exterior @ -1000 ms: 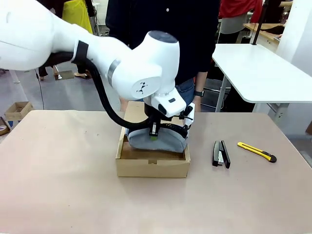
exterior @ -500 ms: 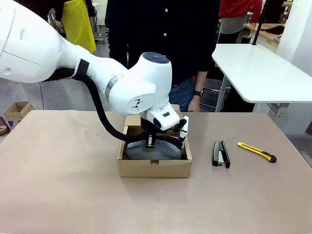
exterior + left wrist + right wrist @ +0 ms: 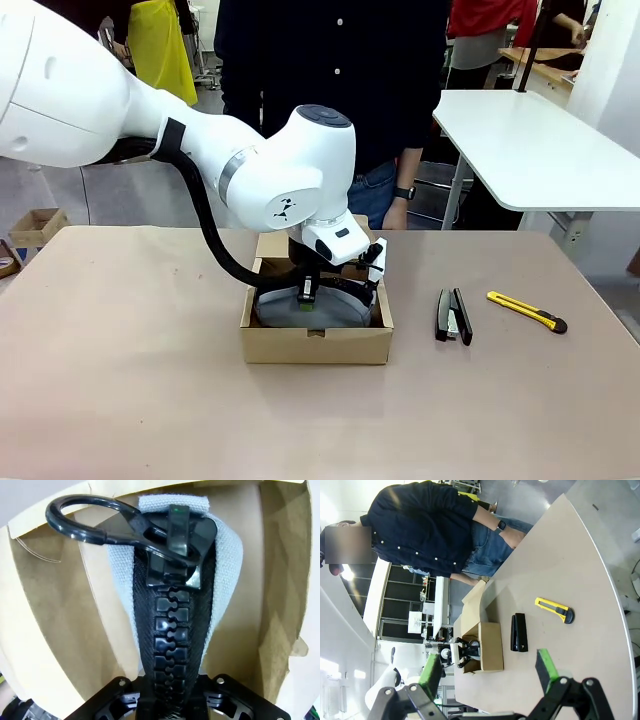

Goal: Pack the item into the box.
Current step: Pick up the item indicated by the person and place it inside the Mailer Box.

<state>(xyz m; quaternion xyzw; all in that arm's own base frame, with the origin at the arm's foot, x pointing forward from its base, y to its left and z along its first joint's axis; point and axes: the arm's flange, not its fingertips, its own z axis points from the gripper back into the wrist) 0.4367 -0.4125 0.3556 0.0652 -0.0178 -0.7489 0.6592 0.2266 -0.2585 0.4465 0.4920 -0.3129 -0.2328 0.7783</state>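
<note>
One stapler (image 3: 453,316) near box (image 3: 315,345); left pincer (image 3: 308,297) clamps pouch (image 3: 340,313) inside; right pincer (image 3: 487,669) spread, empty.

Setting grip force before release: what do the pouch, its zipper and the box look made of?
The pouch looks like soft woven fabric, matte grey-blue, weave visible. Its zipper has chunky black teeth and ring pull, slightly glossy: likely moulded plastic. The box is plain matte brown cardboard, probably corrugated.

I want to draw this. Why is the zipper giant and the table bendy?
Left wrist view: the camera sits very close to the zipper, so it looks huge. Right wrist view: the wide lens curves the table edge, and the picture is rolled sideways. Front view: the table looks straight.
</note>
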